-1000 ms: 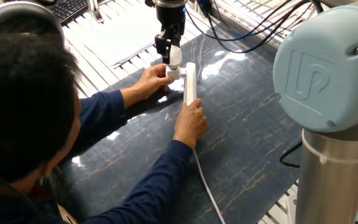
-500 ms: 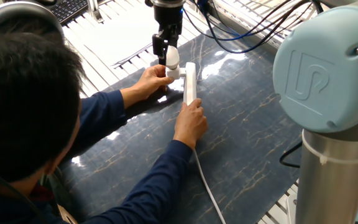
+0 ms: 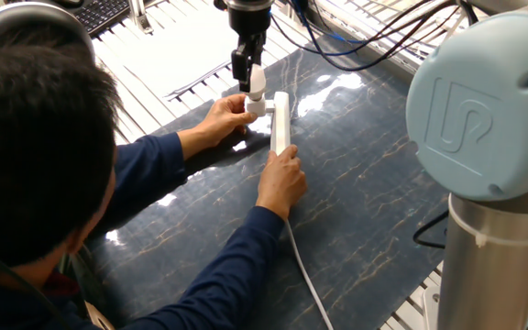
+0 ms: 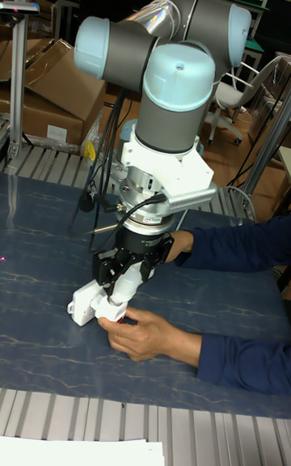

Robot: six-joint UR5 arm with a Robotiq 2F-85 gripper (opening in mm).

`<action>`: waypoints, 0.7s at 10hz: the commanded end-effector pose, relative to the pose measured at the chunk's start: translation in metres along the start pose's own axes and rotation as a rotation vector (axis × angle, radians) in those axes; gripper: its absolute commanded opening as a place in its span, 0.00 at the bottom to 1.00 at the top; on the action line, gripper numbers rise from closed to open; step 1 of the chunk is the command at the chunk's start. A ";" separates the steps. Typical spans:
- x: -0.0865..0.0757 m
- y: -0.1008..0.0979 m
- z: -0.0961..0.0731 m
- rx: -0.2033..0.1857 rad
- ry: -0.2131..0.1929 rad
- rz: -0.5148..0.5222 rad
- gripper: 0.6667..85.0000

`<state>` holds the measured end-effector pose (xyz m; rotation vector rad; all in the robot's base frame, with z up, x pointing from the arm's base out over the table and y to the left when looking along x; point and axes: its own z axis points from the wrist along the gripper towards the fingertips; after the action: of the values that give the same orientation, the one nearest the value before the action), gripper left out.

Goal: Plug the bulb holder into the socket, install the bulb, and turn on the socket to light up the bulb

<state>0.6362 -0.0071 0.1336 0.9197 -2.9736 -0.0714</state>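
Observation:
The socket [image 3: 280, 124] lies on the dark mat as a long white strip with a white cord; its end also shows in the tall view as socket [image 4: 79, 302]. The bulb holder [image 3: 256, 108] sits on the strip's left side, near the far end. Directly above it the bulb [image 3: 257, 82] stands upright, with its neck down at the holder. My gripper [image 3: 250, 71] comes straight down and is shut on the bulb [image 4: 122, 288]. In the tall view the person's fingers hide part of the holder [image 4: 107, 309].
A person's left hand [image 3: 220, 119] holds the holder's side and the right hand [image 3: 282, 179] presses on the strip's near end. The person's head and arms fill the left foreground. My arm's pale blue joint [image 3: 484, 101] blocks the right. Cables hang behind.
My gripper has turned about its vertical axis with the bulb in it. The person's hands and the strip have stayed in place.

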 end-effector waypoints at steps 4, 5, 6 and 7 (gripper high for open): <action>-0.011 -0.009 -0.026 0.143 0.007 -0.273 0.77; -0.012 -0.011 -0.026 0.151 -0.002 -0.298 0.77; -0.012 -0.009 -0.023 0.139 -0.012 -0.294 0.77; -0.013 -0.007 -0.022 0.132 -0.020 -0.294 0.77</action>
<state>0.6494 -0.0110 0.1523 1.2971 -2.8730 0.1139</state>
